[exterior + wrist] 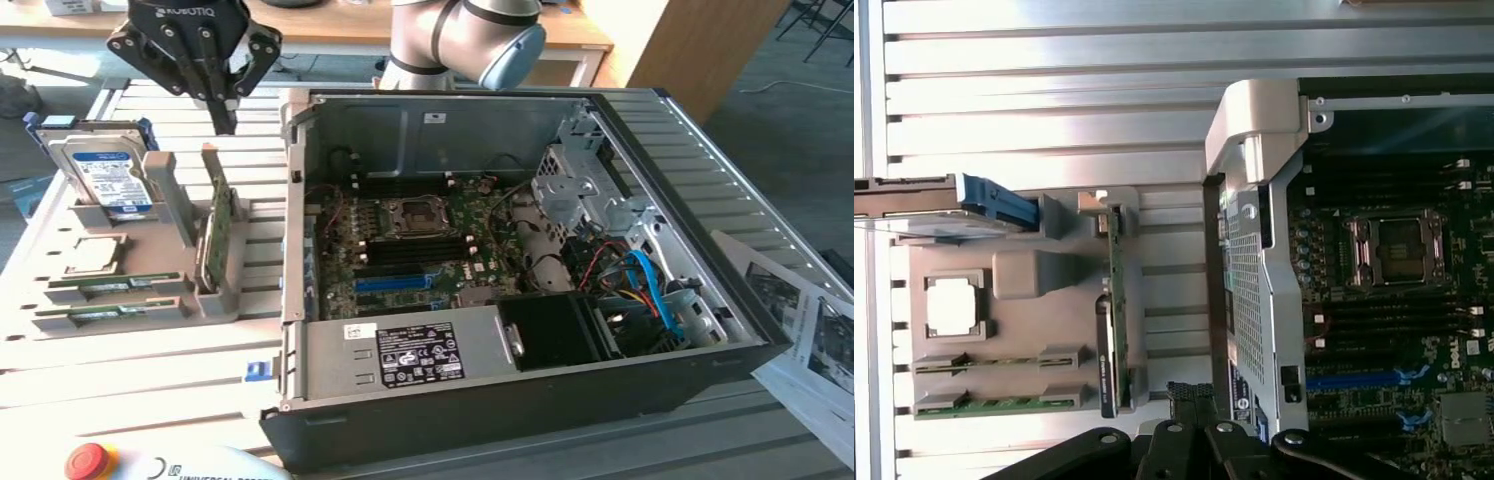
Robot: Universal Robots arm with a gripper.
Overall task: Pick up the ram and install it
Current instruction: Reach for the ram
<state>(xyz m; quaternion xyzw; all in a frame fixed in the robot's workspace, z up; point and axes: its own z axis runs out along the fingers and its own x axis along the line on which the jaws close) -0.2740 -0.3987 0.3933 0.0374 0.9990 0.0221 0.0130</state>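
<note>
Two rams stand on edge, side by side, in the grey holder [227,290] on the exterior view's left. They are long thin green sticks, one ram [114,285] just behind the other ram [107,313]. The wrist view shows the same pair, one ram [994,362] and the second ram [994,405]. My gripper [224,118] hangs high above the holder's far end, well apart from the rams, shut with nothing between its fingers. Its black fingertips [1191,392] reach into the wrist view. The open computer case [641,130] lies beside the holder, with the motherboard [461,225] exposed.
The holder also carries a hard drive [107,175], a square processor [87,255] and a broader green card [214,225] standing on edge. A blue slot [394,283] and the processor socket [407,215] sit on the motherboard. Papers [801,320] lie right of the case; a red stop button [87,460] sits in front.
</note>
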